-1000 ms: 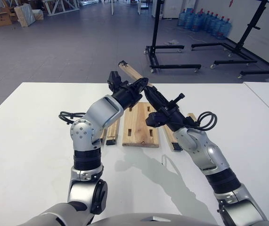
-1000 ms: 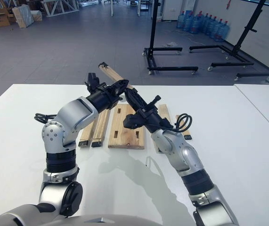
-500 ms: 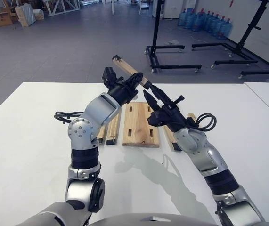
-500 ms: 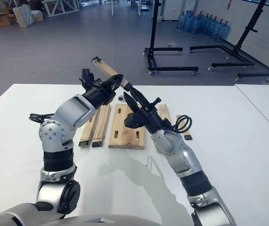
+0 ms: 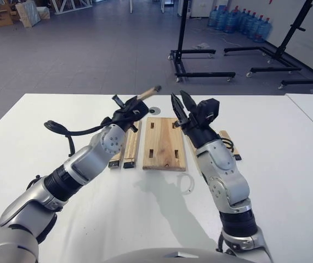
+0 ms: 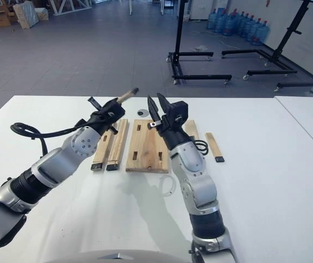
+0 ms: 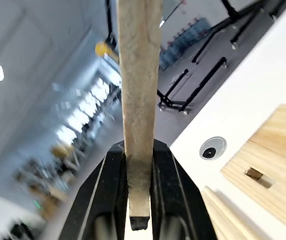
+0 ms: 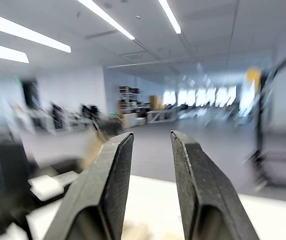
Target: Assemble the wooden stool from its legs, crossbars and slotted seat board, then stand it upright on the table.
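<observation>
White table [image 5: 30, 131], seat board [image 5: 164, 143] flat, left jaws pinching stick [image 5: 149, 92], probably a leg, right jaws spread.

white table [image 5: 277, 164] | round grommet [image 5: 155, 109] in tabletop | black wheeled stands [image 5: 205, 74] behind | blue water jugs [image 5: 244, 24]

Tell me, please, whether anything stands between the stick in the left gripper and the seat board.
Nothing visible does: the seat board lies bare, and the open right gripper hovers right of the stick.
</observation>
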`<state>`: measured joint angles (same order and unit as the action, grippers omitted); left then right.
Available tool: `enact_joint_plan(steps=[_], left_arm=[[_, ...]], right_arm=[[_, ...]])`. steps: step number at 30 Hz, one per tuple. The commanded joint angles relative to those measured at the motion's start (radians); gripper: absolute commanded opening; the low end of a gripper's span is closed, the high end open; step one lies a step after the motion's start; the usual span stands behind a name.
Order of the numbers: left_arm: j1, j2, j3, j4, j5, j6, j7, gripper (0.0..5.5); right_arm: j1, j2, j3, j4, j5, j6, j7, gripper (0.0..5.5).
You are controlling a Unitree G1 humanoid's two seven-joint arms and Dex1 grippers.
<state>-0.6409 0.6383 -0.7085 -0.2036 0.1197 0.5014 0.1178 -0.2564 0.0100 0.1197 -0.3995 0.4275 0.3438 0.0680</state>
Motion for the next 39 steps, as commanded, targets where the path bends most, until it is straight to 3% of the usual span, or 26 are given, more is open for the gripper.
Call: enact_joint_plan(steps=[1, 7, 11, 15, 20, 39], left_arm=[[-0.030, 0.029, 0.017, -0.014, 0.199, -0.076, -0.069, 0.38], [0.004, -0.054, 0.097, -0.028, 0.316, -0.106, -0.116, 0.38], [0.033, -0.084, 0.167, -0.001, 0.353, -0.095, -0.151, 0.38], [0.043, -0.129, 0.222, 0.004, 0.378, -0.056, -0.186, 0.38], [0.052, -0.193, 0.225, -0.048, 0.415, -0.056, -0.248, 0.38], [0.115, -0.266, 0.261, -0.100, 0.515, -0.136, -0.325, 0.38]], right_arm=[[-0.081, 0.118, -0.168, -0.046, 0.423, 0.279, -0.192, 1.37], [-0.135, 0.184, -0.249, -0.080, 0.851, 0.353, -0.469, 1.37], [-0.108, 0.129, -0.252, -0.116, 0.987, 0.343, -0.512, 1.37], [-0.078, 0.072, -0.205, -0.142, 1.006, 0.361, -0.490, 1.37], [-0.106, 0.089, -0.137, -0.094, 0.950, 0.329, -0.464, 1.37], [-0.165, 0.116, -0.174, -0.006, 0.756, 0.196, -0.495, 1.37]])
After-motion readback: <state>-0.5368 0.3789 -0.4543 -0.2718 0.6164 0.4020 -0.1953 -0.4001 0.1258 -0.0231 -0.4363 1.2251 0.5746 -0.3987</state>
